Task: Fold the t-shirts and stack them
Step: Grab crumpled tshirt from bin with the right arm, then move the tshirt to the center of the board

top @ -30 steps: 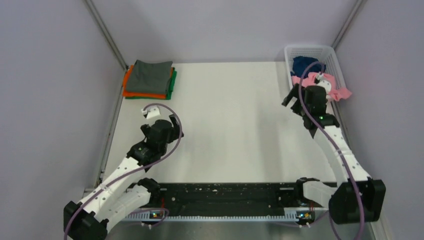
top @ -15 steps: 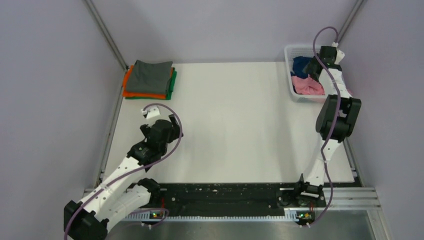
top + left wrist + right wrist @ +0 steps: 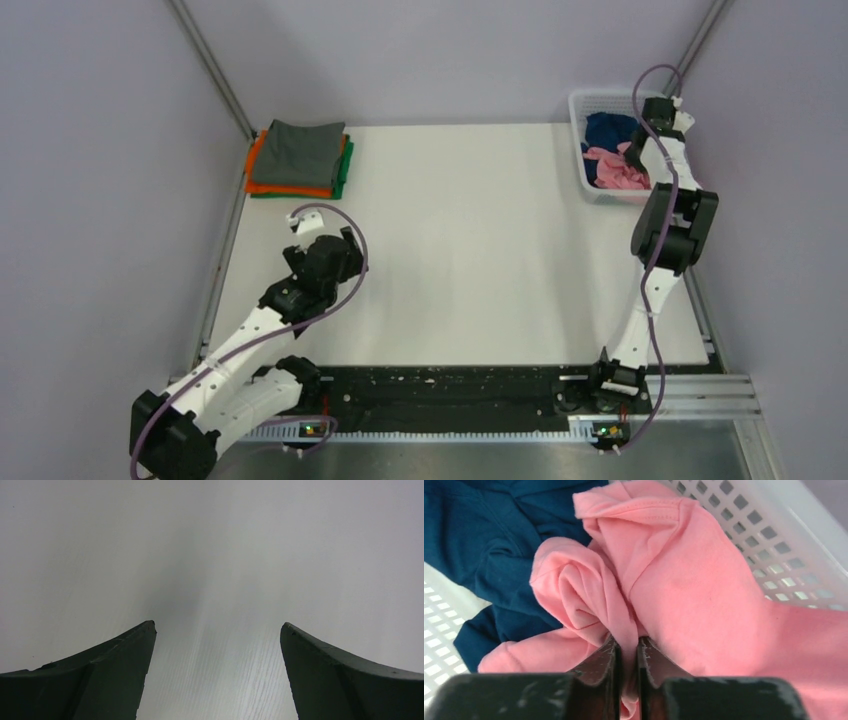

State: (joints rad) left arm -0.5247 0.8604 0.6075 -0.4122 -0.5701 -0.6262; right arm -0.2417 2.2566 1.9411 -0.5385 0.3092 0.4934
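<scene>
The right jaws pinch a fold of the pink shirt [image 3: 684, 580], lying in the basket [image 3: 774, 540] beside the navy shirt [image 3: 484, 540], likely to lift it out for folding; the left jaws hang wide over the bench [image 3: 215, 555].

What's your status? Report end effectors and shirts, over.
Right end effector shut on pink shirt in basket. Left end effector open above table. Navy shirt beside the pink one; no obstruction seen.

Matt cloth pink shirt [image 3: 684, 590], smooth white plastic basket [image 3: 774, 535]
</scene>
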